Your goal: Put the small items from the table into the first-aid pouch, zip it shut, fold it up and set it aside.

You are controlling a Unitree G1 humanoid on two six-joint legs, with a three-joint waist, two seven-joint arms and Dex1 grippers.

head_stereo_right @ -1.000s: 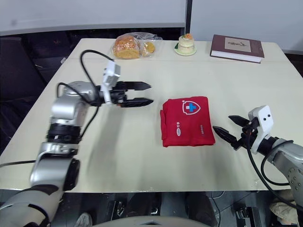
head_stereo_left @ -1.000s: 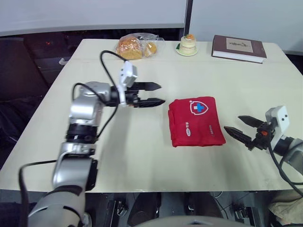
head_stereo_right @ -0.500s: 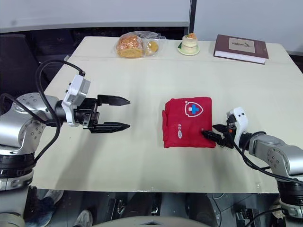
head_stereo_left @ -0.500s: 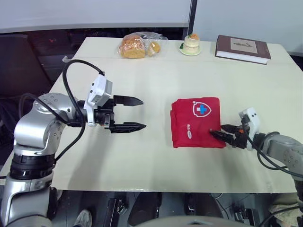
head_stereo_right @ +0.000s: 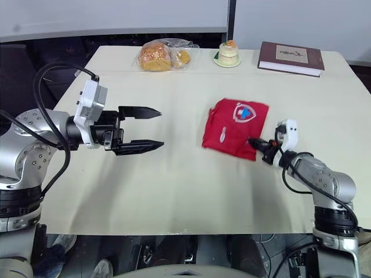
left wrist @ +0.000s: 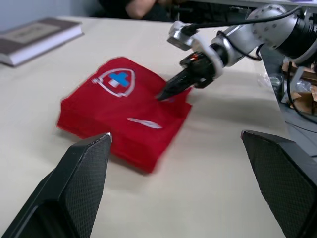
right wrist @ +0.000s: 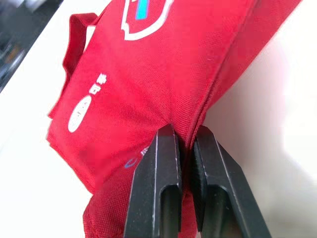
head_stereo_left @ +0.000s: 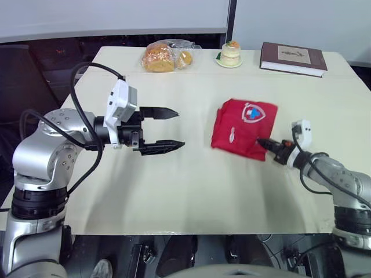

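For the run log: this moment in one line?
right gripper: shut on pouch edge | left gripper: open, off pouch | pouch: folded

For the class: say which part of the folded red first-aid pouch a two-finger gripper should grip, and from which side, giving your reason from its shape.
Grip the pouch by its thin folded edge at the near corner on the robot's right, coming in low from that side. It lies flat and broad, so only an edge fits between two fingers; the right gripper is shut there.

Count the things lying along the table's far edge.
3: a clear plastic bag of bread at the left, a small cream cake on a plate in the middle, a dark brown hardcover book at the right. Nothing seems hidden.
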